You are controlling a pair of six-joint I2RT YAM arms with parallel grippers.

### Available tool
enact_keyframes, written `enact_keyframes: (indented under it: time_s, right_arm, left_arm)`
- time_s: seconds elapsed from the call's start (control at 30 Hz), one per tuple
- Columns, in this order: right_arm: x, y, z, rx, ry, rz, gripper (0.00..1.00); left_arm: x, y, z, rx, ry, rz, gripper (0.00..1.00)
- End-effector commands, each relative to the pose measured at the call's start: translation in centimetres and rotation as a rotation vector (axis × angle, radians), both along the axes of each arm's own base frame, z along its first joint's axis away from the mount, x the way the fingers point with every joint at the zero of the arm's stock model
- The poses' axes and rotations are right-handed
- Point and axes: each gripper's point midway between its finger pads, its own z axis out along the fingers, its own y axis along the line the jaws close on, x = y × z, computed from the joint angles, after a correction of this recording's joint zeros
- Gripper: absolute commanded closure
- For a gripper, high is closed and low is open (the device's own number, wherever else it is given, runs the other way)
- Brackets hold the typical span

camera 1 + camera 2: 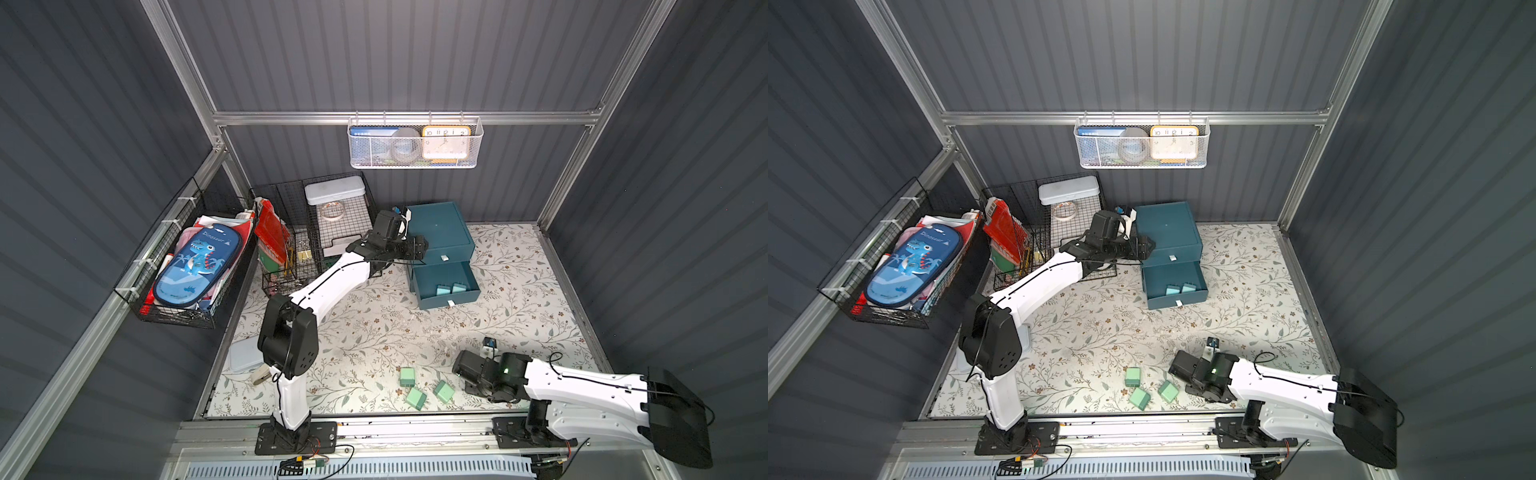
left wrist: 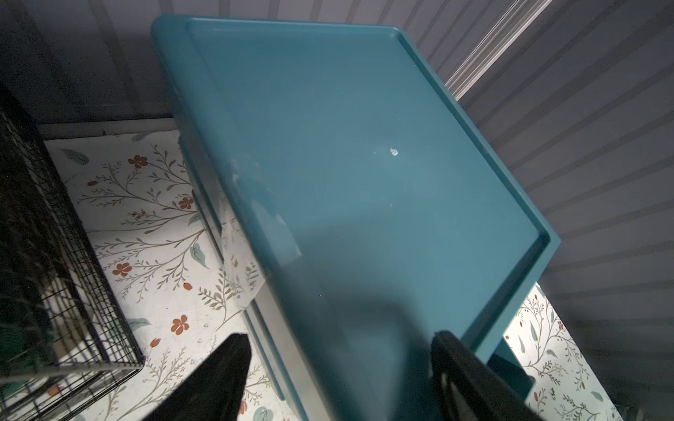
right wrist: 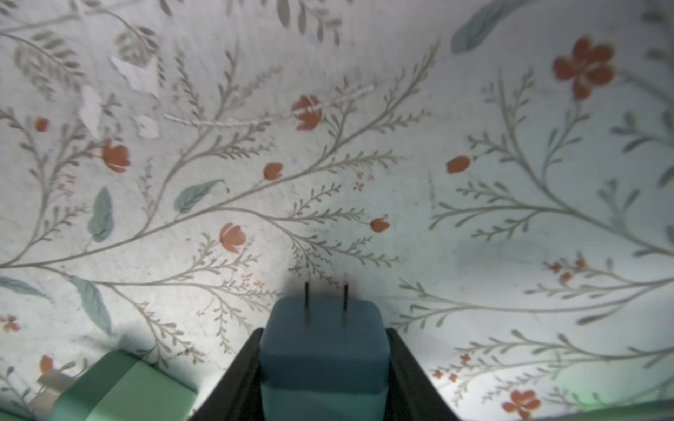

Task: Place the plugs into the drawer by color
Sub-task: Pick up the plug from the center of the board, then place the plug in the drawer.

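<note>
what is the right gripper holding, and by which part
A light teal-blue plug, pinched across its two opposite side faces by the right gripper, with its two prongs pointing away from the wrist.

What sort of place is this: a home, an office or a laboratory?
Probably a laboratory robot cell dressed as a study desk: an aluminium frame with dark walls encloses it, two robot arms stand at its front edge, and a pencil case and a clock serve as props.

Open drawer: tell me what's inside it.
Two light blue plugs sit side by side near the open drawer's front wall. The closed drawer above hides its contents.
</note>
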Motion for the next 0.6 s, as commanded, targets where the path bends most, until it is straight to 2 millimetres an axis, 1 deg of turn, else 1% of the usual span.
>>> enact_keyframes:
  time_s: [0.0,0.07,0.13,0.17,0.23,0.3,0.33,0.4,0.43,0.53,0.57]
  right_arm:
    - [4.8,1.4,5.9,0.011,-0.173,0.084,0.75]
    - [8.0,2.3,9.4,0.033,-0.242,0.124,0.75]
    - [11.7,3.4,12.9,0.026,-0.330,0.181,0.75]
    - [13.2,3.9,14.3,0.021,-0.365,0.207,0.75]
    - [16.5,5.8,16.7,0.007,-0.432,0.279,0.74]
    - [19.0,8.2,18.3,0.002,-0.510,0.387,0.72]
    - [20.0,9.0,18.5,0.000,-0.526,0.415,0.71]
    - [21.7,10.4,17.8,0.012,-0.511,0.475,0.71]
    - [22.8,11.2,18.0,0.021,-0.529,0.479,0.71]
    - [24.3,12.8,17.2,0.025,-0.525,0.527,0.70]
    - [24.6,13.0,16.9,0.026,-0.526,0.527,0.70]
  left_arm:
    - [-1.2,0.1,-3.7,0.056,0.087,-0.033,0.18]
    - [-1.4,0.0,-4.1,0.053,0.096,-0.038,0.18]
    - [-1.6,-0.1,-4.4,0.044,0.107,-0.040,0.18]
    - [-1.7,0.0,-4.5,0.042,0.113,-0.039,0.18]
    - [-1.8,0.0,-4.5,0.037,0.117,-0.040,0.18]
    - [-1.8,0.0,-4.4,0.034,0.118,-0.039,0.18]
    - [-1.8,0.0,-4.3,0.032,0.118,-0.040,0.18]
    - [-1.7,0.1,-4.2,0.033,0.119,-0.038,0.18]
    - [-1.7,0.2,-4.2,0.033,0.119,-0.037,0.18]
    - [-1.7,0.3,-4.3,0.032,0.121,-0.037,0.18]
    - [-1.7,0.3,-4.4,0.033,0.125,-0.036,0.18]
